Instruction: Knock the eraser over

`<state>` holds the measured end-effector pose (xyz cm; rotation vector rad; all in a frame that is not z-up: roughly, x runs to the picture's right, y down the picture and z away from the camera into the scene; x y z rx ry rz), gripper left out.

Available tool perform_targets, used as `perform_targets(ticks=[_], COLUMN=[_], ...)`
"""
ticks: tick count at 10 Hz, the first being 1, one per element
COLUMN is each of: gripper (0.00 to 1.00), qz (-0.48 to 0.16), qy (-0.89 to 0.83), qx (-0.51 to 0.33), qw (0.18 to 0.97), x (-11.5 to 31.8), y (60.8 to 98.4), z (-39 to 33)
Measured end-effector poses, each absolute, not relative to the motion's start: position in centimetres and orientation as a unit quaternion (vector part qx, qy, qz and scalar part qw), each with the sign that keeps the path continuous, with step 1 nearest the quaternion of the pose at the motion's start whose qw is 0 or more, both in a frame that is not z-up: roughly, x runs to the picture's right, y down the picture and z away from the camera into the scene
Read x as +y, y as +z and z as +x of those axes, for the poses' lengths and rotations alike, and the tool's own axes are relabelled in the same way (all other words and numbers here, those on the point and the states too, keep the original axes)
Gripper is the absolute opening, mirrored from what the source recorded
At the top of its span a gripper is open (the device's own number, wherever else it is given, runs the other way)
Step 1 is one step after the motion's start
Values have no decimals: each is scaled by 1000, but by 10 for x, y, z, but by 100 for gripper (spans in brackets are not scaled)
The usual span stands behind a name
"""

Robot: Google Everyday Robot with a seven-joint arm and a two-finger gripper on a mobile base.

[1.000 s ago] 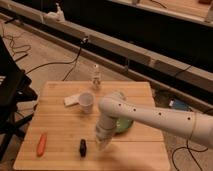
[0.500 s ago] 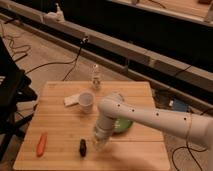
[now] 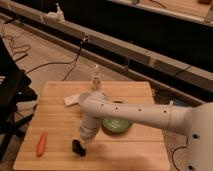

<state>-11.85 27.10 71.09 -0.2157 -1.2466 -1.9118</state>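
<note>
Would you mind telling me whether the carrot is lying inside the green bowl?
No, the carrot lies on the table left of the eraser and hand, away from the bowl.

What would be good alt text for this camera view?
A white robot arm reaches down over a wooden table, its claw right beside the small black eraser. A green bowl sits behind the arm, with an orange carrot-like piece to the left.

Dim warm light, soft blur throughout, jaws seemingly shadowing the eraser (image 3: 77, 146) below
</note>
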Motion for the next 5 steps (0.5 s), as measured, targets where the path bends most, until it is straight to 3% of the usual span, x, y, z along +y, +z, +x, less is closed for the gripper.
perform_targets(ticks=[5], gripper=[0], qz=[-34], qy=[-785], qx=[-492], qw=[374], x=[248], y=[709], z=[-184])
